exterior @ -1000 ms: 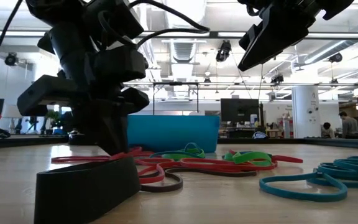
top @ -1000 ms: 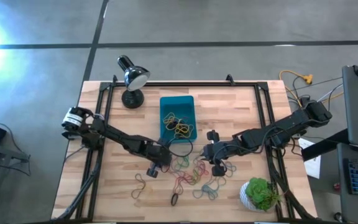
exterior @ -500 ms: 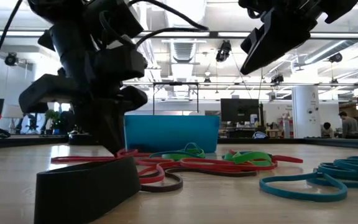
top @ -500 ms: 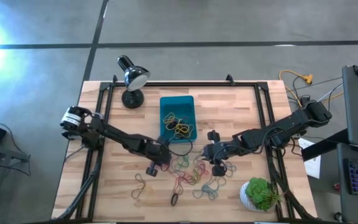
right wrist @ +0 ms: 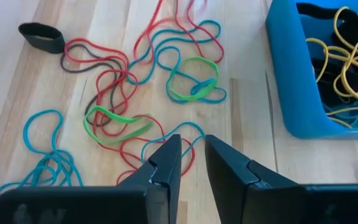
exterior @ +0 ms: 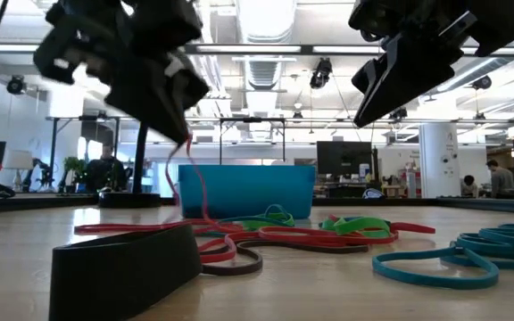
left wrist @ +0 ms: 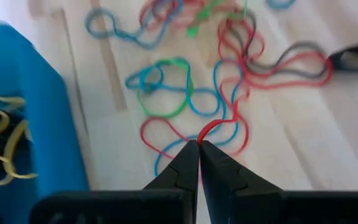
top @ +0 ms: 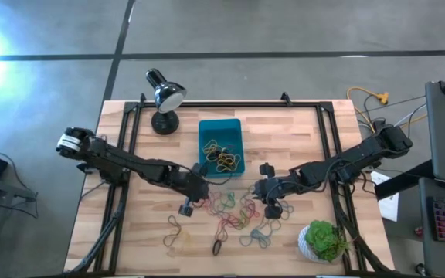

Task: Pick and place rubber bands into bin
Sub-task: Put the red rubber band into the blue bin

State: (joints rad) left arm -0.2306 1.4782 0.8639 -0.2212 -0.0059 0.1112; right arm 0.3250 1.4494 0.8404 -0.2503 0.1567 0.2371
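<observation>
I see my left gripper (left wrist: pixel 197 147) pinching a thin red rubber band (left wrist: pixel 219 126) above the tangled rubber bands (top: pixel 238 212), beside the teal bin (top: pixel 207 130), right gripper (right wrist: pixel 192 152) slightly parted, empty

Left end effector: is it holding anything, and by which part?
Yes. The left end effector is shut on a red band, pinching one end of its loop; the rest trails down to the pile.
</observation>
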